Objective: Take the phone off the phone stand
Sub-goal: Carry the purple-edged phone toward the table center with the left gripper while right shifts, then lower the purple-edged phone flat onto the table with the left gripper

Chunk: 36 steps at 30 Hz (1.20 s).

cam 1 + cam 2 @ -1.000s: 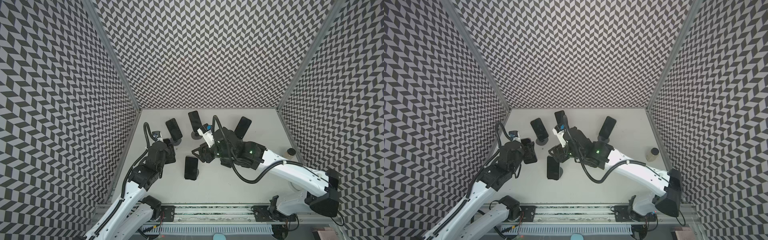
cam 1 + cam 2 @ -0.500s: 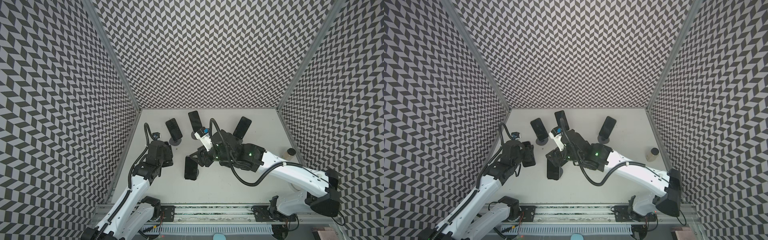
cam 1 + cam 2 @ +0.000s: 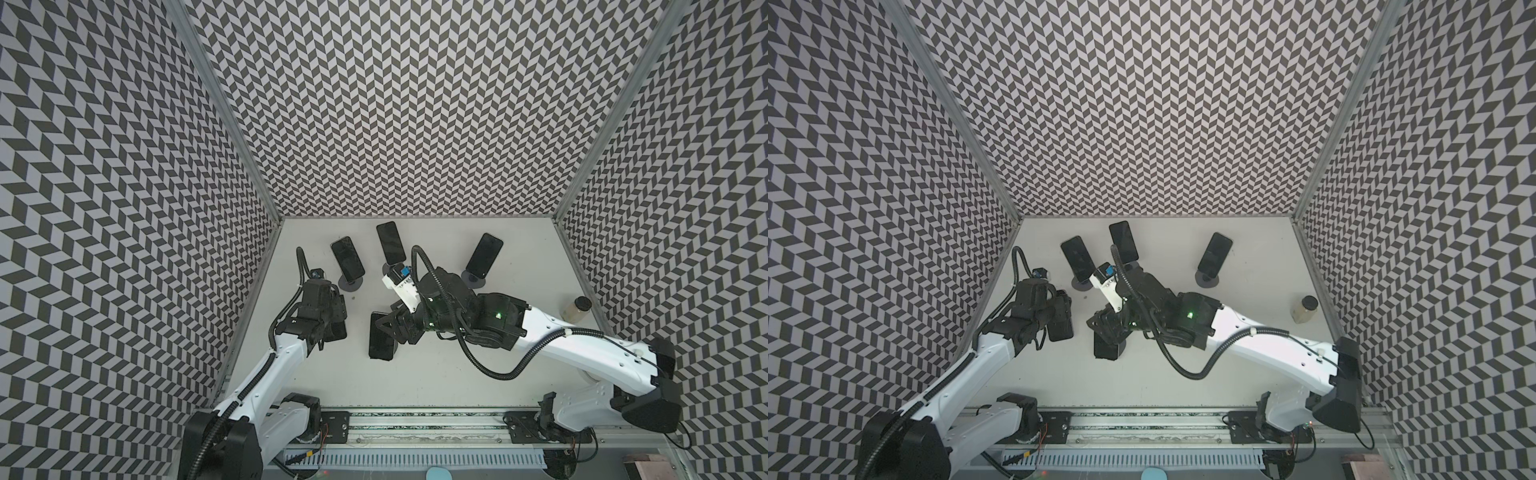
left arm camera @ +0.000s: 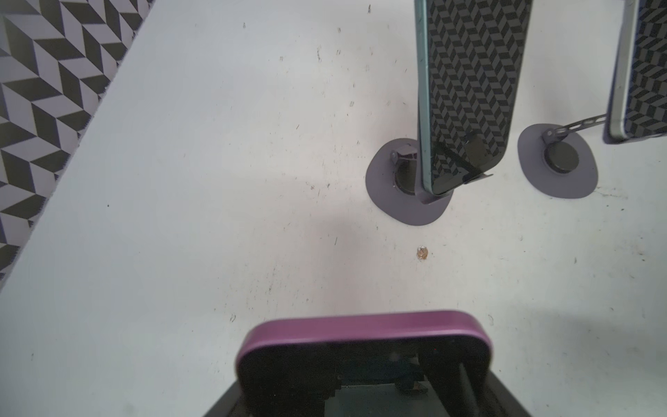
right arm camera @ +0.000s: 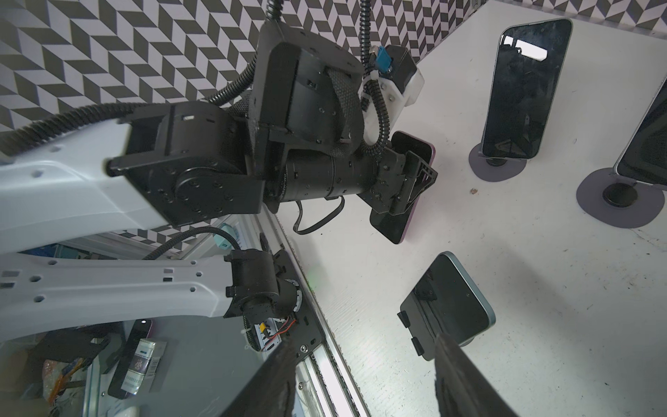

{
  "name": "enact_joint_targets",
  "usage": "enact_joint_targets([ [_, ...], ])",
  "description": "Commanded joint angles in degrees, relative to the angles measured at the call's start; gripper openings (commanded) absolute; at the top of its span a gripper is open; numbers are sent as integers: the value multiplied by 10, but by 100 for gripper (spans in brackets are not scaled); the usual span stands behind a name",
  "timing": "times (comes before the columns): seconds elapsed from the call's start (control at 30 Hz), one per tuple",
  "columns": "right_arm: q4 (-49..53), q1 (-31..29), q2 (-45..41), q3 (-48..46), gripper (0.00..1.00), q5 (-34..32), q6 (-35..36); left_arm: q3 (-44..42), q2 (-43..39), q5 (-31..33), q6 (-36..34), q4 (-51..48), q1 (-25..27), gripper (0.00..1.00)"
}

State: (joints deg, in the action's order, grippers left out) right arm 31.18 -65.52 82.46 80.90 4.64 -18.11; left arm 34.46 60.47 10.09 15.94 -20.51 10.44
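while my left gripper (image 5: 411, 184) pinches the purple-edged phone (image 5: 391, 224) over the left side of the counter (image 3: 457, 374), my right gripper (image 5: 364, 343) hangs spread, empty, just beside the near-centre phone (image 3: 381, 340).

Robotics lab, enclosed robot test cell. Cues: chevron-print walls (image 3: 415, 104) box in white tabletop (image 3: 436, 386) on 3 sides. 2 white/black robot arms (image 3: 582, 353) bolted to aluminium rail (image 3: 415, 432) along front edge. Corrugated conduit (image 3: 496, 377), slotted cable duct (image 3: 415, 459), exposed wiring. Several phones (image 3: 1214, 251) on identical stands (image 3: 1206, 280). Misc clutter (image 5: 140, 361) outside cell, beyond rail.
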Motion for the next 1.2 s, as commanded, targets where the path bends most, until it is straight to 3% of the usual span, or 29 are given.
enact_joint_targets([
  [0.0, -33, -4, 26, 27, 60, -2, 18, 5, 14, -23, -6, 30, -15, 59],
  [0.4, -32, -15, 83, 72, 61, 11, 30, 20, 100, -74, -11, 31, -83, 59],
  [1.17, -25, -31, 74, 74, 62, -2, 50, 151, 289, -113, -72, -65, -113, 59],
])
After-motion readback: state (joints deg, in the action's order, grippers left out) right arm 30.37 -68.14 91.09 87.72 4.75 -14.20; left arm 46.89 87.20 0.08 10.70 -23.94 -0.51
